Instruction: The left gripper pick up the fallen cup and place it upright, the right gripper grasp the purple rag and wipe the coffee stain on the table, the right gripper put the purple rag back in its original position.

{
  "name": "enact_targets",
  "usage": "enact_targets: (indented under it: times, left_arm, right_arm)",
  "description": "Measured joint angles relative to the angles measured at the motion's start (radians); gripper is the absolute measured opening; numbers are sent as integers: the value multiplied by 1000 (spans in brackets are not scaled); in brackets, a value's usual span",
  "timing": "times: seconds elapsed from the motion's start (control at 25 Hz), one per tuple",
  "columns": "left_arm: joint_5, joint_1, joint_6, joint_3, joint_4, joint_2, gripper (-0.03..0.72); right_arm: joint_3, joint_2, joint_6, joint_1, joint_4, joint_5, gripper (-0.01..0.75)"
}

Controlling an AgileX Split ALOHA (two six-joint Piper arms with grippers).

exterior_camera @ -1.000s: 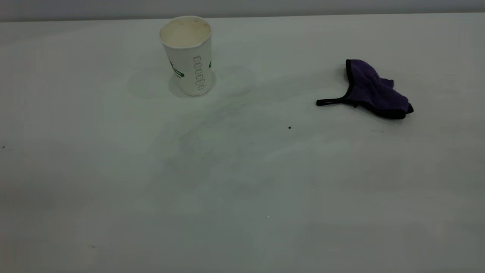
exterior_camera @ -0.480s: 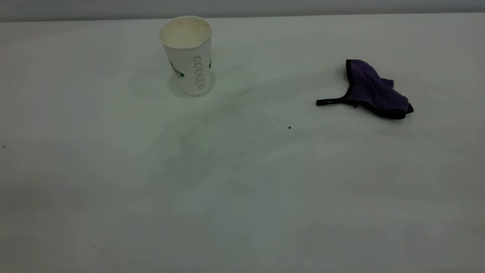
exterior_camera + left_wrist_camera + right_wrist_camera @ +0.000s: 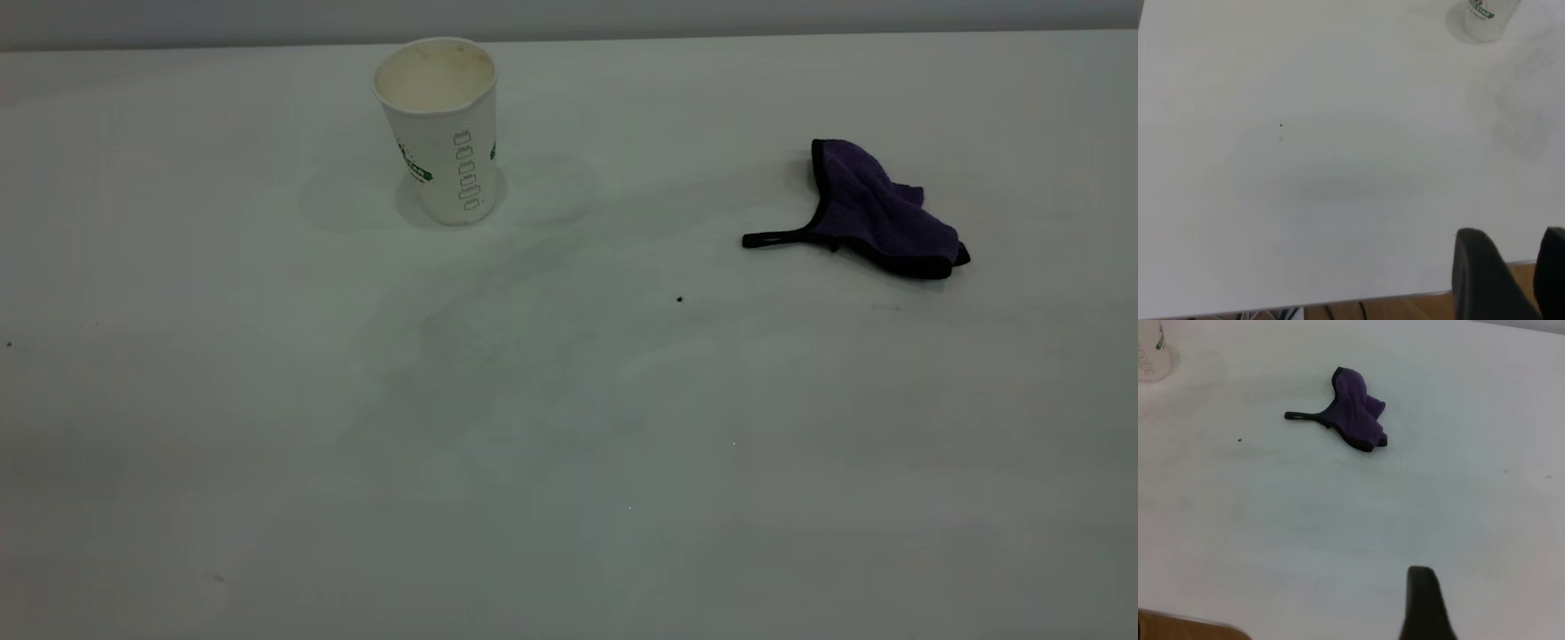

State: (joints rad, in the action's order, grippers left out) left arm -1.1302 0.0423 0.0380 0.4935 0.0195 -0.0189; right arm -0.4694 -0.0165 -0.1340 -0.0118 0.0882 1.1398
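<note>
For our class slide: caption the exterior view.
Paper cup upright, purple rag lying apart on the white table.

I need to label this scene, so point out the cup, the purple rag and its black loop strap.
cup (image 3: 442, 151), exterior view, on its ribbed white side wall.
purple rag (image 3: 876, 213), exterior view, on the bunched purple cloth.
black loop strap (image 3: 772, 238), exterior view, mid-strap, lying flat toward the cup side.
</note>
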Motion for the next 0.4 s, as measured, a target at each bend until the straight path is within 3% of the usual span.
enact_targets:
  times: [0.4]
  left_arm:
    - [0, 0, 0, 0, 0, 0, 265]
  right_arm:
    - [0, 0, 0, 0, 0, 0, 388]
